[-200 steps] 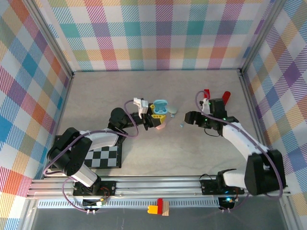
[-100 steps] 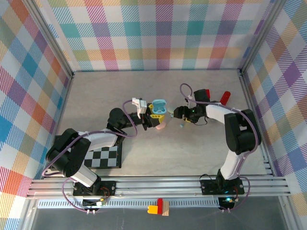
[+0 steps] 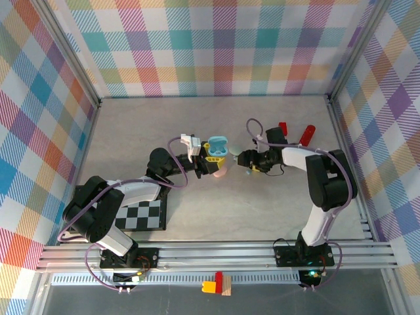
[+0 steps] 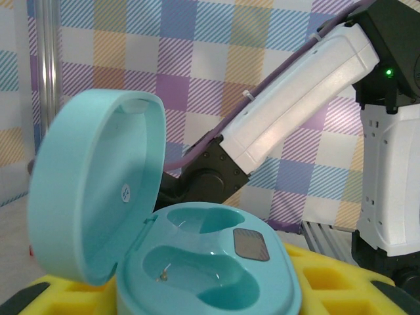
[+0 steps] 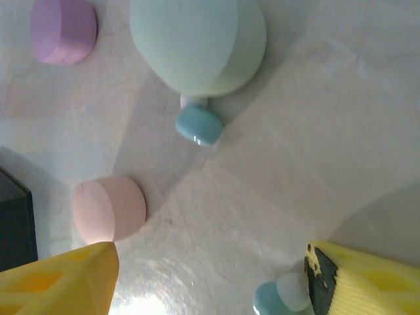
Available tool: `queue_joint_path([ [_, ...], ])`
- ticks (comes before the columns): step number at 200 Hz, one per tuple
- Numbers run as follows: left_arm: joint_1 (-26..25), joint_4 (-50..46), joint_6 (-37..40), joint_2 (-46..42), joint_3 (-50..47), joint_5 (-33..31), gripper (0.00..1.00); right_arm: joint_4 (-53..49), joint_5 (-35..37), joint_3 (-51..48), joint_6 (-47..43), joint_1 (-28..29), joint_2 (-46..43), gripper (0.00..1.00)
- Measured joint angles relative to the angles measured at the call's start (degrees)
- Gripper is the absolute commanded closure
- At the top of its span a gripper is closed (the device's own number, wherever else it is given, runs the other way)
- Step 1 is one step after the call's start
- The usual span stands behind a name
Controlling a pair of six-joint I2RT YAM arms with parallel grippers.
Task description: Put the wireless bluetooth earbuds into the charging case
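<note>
The teal oval plastic charging case (image 4: 197, 262) is smooth and glossy, with a dull grey metallic-looking patch (image 4: 251, 245) set into it. The small blue plastic earbud (image 5: 198, 126) is glossy, while the mint oval plastic case (image 5: 197, 42) looks smooth and matt. The yellow finger pads (image 5: 56, 279) seem foam-like and matt. The pale table top (image 5: 315, 144) is faintly grained with a soft sheen.

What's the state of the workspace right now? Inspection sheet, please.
Surface: pale table, small pieces scattered mid-table.
Job's things: teal charging case open, both sockets empty; blue earbud beside mint case; second earbud next to one yellow finger.
Clutter: pink piece, purple piece, red blocks, checkerboard.
Grippers: left gripper shut on the teal charging case; right gripper open, low over the table.
Cables: purple cable loops off each arm.
Surroundings: plaid walls, metal frame.
</note>
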Motion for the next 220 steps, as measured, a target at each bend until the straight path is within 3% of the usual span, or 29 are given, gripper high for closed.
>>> queue_joint_path([
  [99, 0.0, 0.0, 0.0, 0.0, 0.0, 0.0, 0.57, -3.2, -2.2, -5.8, 0.3, 2.1, -7.0, 0.27],
  [139, 0.0, 0.0, 0.0, 0.0, 0.0, 0.0, 0.57, -4.7, 0.8, -5.9, 0.5, 2.6, -11.4, 0.28],
  [220, 0.0, 0.0, 0.0, -0.9, 0.0, 0.0, 0.57, -6.5, 0.8, 3.7, -1.8, 2.5, 0.0, 0.29],
])
